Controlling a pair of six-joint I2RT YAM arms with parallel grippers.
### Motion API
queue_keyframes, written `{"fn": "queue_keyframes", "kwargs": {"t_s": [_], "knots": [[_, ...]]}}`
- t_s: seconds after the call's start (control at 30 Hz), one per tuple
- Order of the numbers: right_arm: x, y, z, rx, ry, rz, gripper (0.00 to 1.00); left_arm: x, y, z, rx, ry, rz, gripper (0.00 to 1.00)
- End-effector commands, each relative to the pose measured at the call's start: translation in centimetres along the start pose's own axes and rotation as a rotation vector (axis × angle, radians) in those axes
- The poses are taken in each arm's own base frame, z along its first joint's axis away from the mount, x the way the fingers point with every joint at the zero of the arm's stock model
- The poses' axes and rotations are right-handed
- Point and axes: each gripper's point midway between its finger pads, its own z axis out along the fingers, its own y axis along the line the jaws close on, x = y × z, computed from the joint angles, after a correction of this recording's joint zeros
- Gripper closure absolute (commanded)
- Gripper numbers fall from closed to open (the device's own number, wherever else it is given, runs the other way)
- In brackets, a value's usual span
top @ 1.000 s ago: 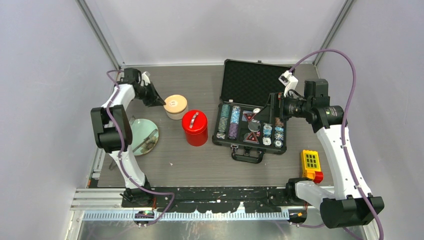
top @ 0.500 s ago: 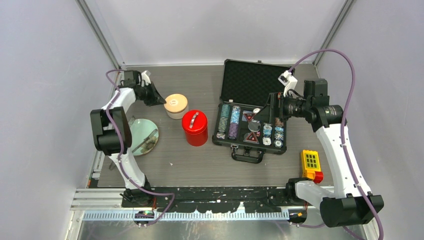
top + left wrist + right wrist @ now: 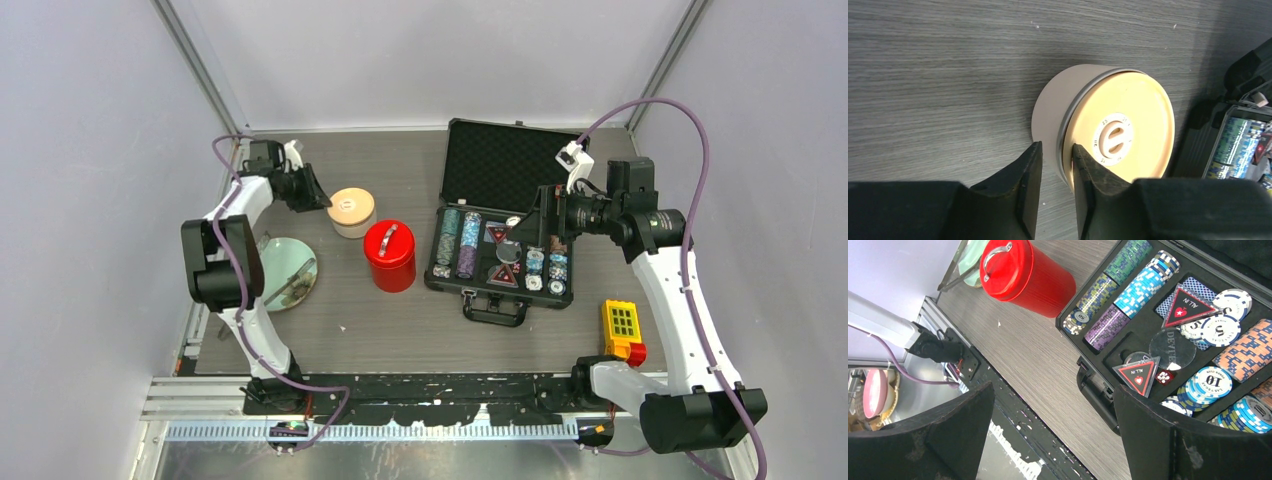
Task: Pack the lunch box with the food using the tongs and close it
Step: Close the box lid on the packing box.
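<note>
The lunch box (image 3: 352, 212) stands at the back left of the table with its cream lid (image 3: 1128, 100) sitting on it; its wall (image 3: 1053, 105) shows below a steel rim. My left gripper (image 3: 322, 203) is at the box's left edge. In the left wrist view this gripper (image 3: 1055, 146) stands slightly open, with the lid's rim in the gap between its fingers. The tongs (image 3: 292, 277) lie across a round glass plate (image 3: 275, 250). The food is hidden. My right gripper (image 3: 1053, 390) hangs wide open and empty above the poker chip case (image 3: 505, 250).
A red canister (image 3: 390, 255) stands just right of the lunch box. The open black case of poker chips (image 3: 1168, 320) fills the middle right. A yellow button box (image 3: 622, 330) sits at the near right. Walls close in on the left, back and right.
The left gripper's jaws have parted a little at the lid's rim, having been shut before. The lunch box and the right arm have not moved.
</note>
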Motion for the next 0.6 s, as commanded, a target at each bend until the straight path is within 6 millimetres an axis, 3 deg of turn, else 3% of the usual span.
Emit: {"fn": "queue_keyframes", "kwargs": {"t_s": [0.0, 0.2, 0.37, 0.57], "knots": [[-1.3, 0.8, -0.7, -0.016, -0.041, -0.044, 0.07, -1.1, -0.1, -2.1, -0.049, -0.054, 0.062, 0.68], [-1.2, 1.0, -0.8, -0.016, -0.044, -0.048, 0.07, -3.2, -0.7, -4.6, -0.090, -0.133, 0.119, 0.53], [-1.1, 0.9, -0.8, -0.013, -0.043, -0.050, 0.07, -5.7, -3.5, -7.6, -0.068, -0.215, 0.278, 0.44], [-1.1, 0.8, -0.7, -0.013, -0.042, -0.048, 0.07, -3.7, -5.7, -7.7, -0.027, -0.052, 0.516, 0.36]]}}
